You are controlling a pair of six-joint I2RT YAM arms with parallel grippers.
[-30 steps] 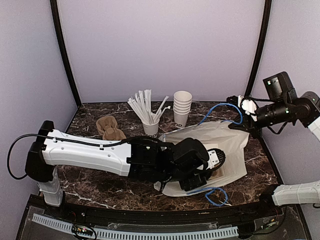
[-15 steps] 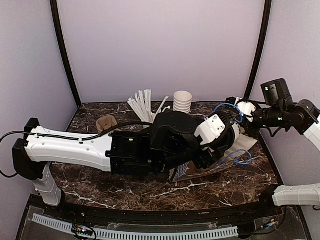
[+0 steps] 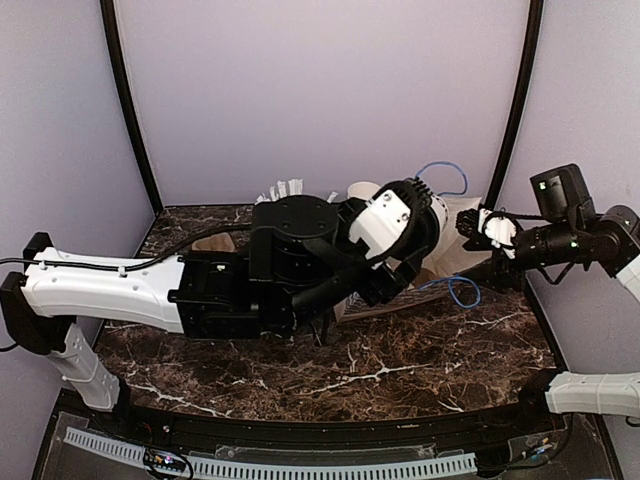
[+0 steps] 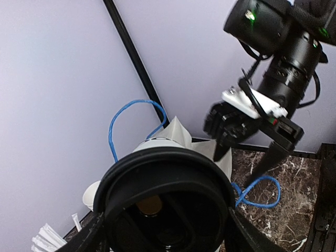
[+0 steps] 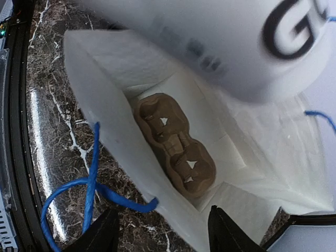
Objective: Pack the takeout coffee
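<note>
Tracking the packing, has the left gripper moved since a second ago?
Yes: the left gripper rose higher above the table.

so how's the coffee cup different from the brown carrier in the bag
The coffee cup is white paper with dark lettering; the carrier is plain brown pulp. The cup hangs in the left tool near the mouth of the bag; the carrier lies flat on the bag's bottom. The cup is capped by a black lid; both carrier pockets are empty.
</note>
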